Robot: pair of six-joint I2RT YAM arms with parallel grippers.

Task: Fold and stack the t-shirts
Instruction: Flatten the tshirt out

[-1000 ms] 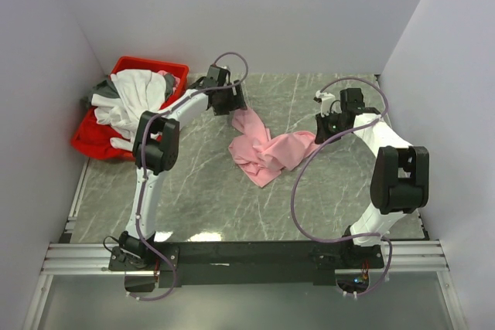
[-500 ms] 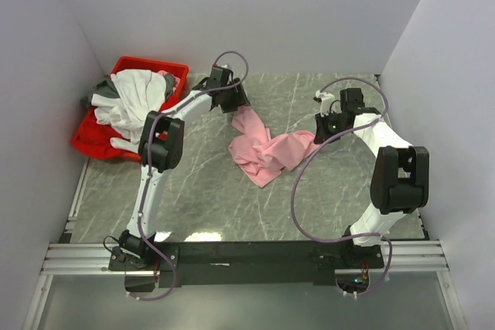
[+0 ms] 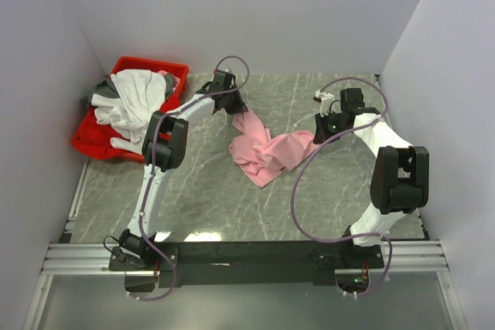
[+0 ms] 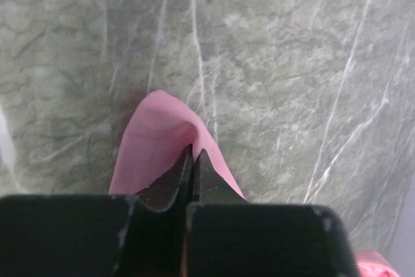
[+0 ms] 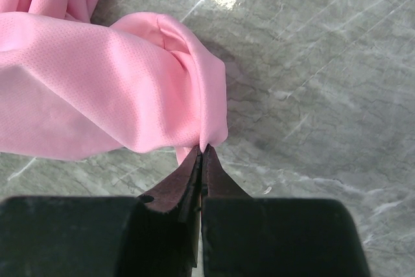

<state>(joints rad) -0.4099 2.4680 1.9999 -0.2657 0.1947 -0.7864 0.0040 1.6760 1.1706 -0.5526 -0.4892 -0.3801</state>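
pink t-shirt pinched at opposite ends by left tool and right tool.

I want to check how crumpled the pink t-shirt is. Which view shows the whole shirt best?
Top external: the whole pink t-shirt shows there, crumpled. The left wrist view shows only a fold pinched in the left tool; the right wrist view, only a bunched edge in the right tool.

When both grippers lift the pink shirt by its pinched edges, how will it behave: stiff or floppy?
Probably floppy: the pink shirt lies crumpled in soft folds, so its middle should sag between the left gripper and right gripper. It looks thin and light, likely easy to lift. Each gripper pinches only a small fold, so it might slip out.
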